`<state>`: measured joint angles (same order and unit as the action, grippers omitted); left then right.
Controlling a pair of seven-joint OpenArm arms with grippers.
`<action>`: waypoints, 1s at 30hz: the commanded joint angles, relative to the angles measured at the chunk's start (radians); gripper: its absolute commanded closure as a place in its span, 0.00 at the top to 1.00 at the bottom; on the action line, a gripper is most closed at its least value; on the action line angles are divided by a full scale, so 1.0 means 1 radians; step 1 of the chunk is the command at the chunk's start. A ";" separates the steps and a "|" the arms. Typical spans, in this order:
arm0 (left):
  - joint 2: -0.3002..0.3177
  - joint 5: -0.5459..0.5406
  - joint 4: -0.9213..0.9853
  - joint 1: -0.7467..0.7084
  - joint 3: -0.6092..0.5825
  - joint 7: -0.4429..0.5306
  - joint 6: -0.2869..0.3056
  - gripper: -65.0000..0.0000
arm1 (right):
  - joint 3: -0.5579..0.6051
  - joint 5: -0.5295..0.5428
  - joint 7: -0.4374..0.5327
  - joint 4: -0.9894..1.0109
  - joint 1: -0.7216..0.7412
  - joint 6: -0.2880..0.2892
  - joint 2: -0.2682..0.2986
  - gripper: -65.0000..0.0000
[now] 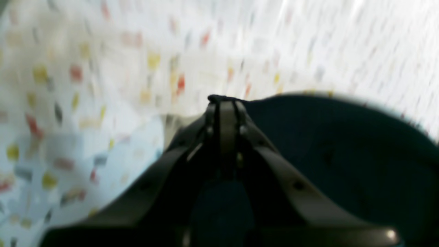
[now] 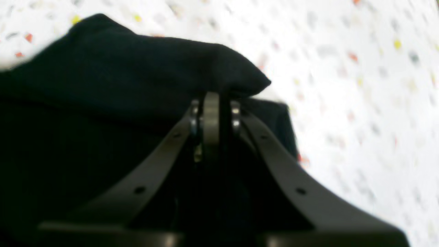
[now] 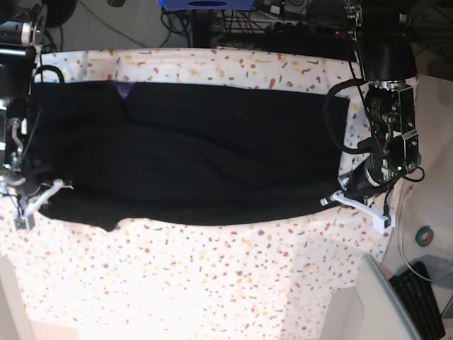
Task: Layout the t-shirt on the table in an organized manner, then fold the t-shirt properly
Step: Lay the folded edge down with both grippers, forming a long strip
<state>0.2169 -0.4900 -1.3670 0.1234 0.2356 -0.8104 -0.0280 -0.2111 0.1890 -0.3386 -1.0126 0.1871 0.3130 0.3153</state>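
The black t-shirt (image 3: 198, 149) lies stretched wide across the speckled table (image 3: 212, 276), and a purple patch (image 3: 125, 88) shows at its far edge. My left gripper (image 3: 338, 195) is at the shirt's near right corner. In the left wrist view this left gripper (image 1: 224, 100) is shut on a pinch of the t-shirt (image 1: 343, 144) above the table (image 1: 103, 68). My right gripper (image 3: 35, 202) is at the near left corner. In the right wrist view this right gripper (image 2: 212, 96) is shut on a fold of the t-shirt (image 2: 120, 68), with the table (image 2: 360, 85) beyond.
A plain grey-white surface (image 3: 386, 304) borders the table at the near right, with a keyboard (image 3: 425, 301) beside it. A blue object (image 3: 205, 3) and cables sit behind the far edge. Bare speckled cloth fills the near half of the table.
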 commanded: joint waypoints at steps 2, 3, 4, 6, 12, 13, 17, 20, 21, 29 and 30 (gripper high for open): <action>0.014 -0.006 -0.065 -0.003 0.006 0.001 0.003 0.00 | -0.031 0.005 -0.011 -0.062 -0.008 -0.004 0.022 0.00; 0.016 -0.006 -0.085 -0.015 0.006 0.000 0.003 0.00 | -0.035 0.005 -0.030 -0.079 -0.022 -0.004 0.022 0.00; 0.016 -0.006 -0.101 -0.032 0.006 -0.002 0.003 0.00 | -0.035 0.005 -0.047 -0.096 -0.038 -0.004 0.022 0.00; 0.022 -0.006 -0.121 -0.060 0.006 -0.011 0.003 0.00 | -0.037 0.005 -0.066 -0.125 -0.074 -0.004 0.022 0.00; 0.026 -0.006 -0.154 -0.118 0.008 -0.023 0.003 0.00 | -0.100 0.005 -0.073 -0.208 -0.160 -0.004 0.015 0.00; 0.026 -0.006 -0.156 -0.124 0.008 -0.025 0.003 0.00 | -0.112 0.005 -0.078 -0.217 -0.169 -0.002 0.015 0.00; 0.028 -0.006 -0.177 -0.161 0.008 -0.025 0.003 0.00 | -0.147 0.005 -0.158 -0.272 -0.212 -0.002 0.015 0.00; 0.028 -0.006 -0.190 -0.196 0.008 -0.025 0.003 0.00 | -0.149 0.005 -0.187 -0.295 -0.245 -0.002 0.014 0.00; 0.026 -0.006 -0.193 -0.204 0.006 -0.025 0.003 0.00 | -0.147 0.005 -0.187 -0.295 -0.255 -0.002 0.012 0.00; 0.026 0.001 -0.190 -0.248 0.006 -0.022 0.003 0.00 | -0.149 0.008 -0.251 -0.340 -0.315 -0.002 0.011 0.00; 0.026 0.001 -0.190 -0.248 0.006 -0.020 0.003 0.00 | -0.149 0.008 -0.258 -0.341 -0.318 -0.002 0.011 0.00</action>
<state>0.2306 -0.4942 -1.5406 -0.1364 0.2386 -0.8497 -0.0265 -0.3515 0.2016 -0.6048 -1.3361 -0.1368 0.3134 0.3058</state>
